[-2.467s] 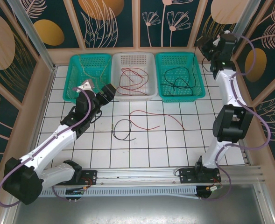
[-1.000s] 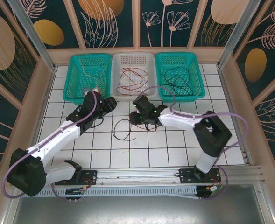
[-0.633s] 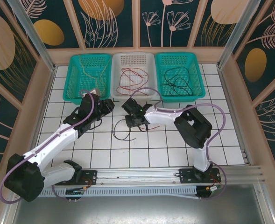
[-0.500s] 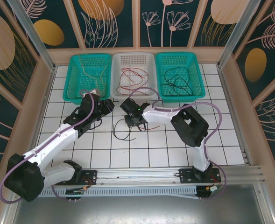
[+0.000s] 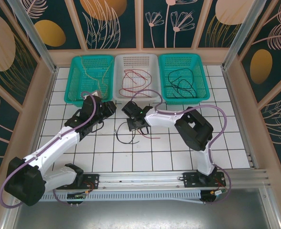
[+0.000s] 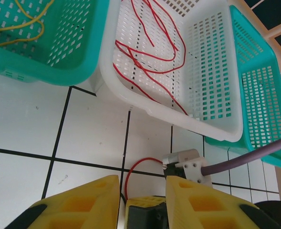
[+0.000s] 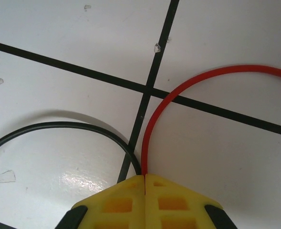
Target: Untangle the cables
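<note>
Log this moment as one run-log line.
right gripper: shut on thin red cable on white tiled table | thin black cable: reaches closed fingertips | left gripper: open, empty, near white plastic basket

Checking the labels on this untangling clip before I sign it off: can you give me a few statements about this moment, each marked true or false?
1. The right claw is shut, and the red cable runs into the seam between its fingers. True.
2. The white basket holds black wires. False: it holds red cables; the black cables lie in the right teal basket.
3. The left claw grips a yellow wire. False: its jaws stand apart with nothing between them; the yellow cables lie in the left teal basket.
4. A black cable lies on the tiled table beside the red cable. True.
</note>
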